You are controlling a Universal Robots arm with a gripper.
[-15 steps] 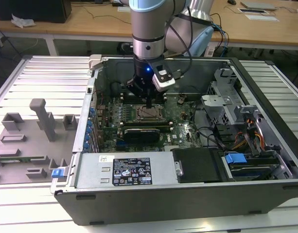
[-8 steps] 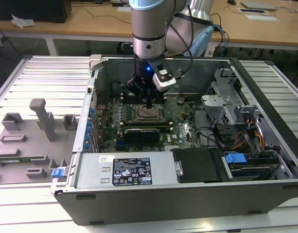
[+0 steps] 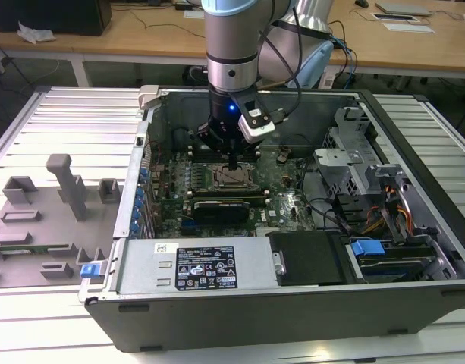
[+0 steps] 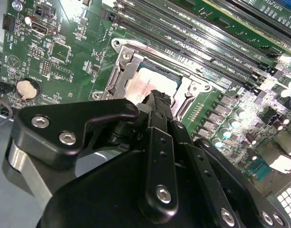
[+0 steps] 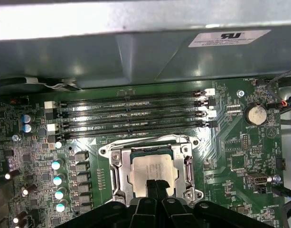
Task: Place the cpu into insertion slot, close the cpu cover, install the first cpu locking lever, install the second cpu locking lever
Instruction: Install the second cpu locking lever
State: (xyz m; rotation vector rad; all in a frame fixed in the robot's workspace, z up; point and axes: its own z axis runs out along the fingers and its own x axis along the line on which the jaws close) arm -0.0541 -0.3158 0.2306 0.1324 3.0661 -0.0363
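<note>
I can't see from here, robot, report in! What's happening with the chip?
Gripper shut, tips down over the cpu. Cpu seated in the slot, cover down around it. Nothing in the way.

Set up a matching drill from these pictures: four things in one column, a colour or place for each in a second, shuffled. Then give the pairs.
1. cpu
2. cpu cover
3. end effector
4. coin battery

A. round and silver, off to one side of the green board
B. black, just above the chip's edge
C. dull silver square seated in the socket
D. metal frame lying flat around the chip

Pairs: 1-C, 2-D, 3-B, 4-A
</note>
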